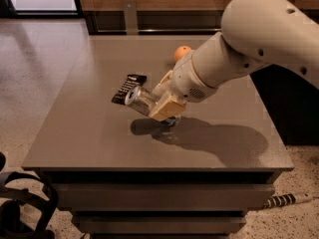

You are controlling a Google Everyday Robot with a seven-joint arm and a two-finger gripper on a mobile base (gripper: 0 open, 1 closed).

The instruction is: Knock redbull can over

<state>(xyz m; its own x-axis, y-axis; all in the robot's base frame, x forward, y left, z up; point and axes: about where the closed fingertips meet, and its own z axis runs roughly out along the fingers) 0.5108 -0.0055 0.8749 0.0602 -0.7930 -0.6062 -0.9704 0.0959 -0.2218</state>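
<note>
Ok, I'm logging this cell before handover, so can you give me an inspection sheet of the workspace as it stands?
Surface: grey table, flat top, the arm's shadow across its middle.
Job's things: redbull can, steeply tilted with its top to the left, not yet lying flat.
Clutter: orange behind the arm; dark packet lying flat just behind the can.
Grippers: gripper at the can's lower end, low over the table's middle.
Cables: ribbed cable on the floor at lower right.
Surroundings: speckled floor; black gear at lower left, kind unclear.
</note>
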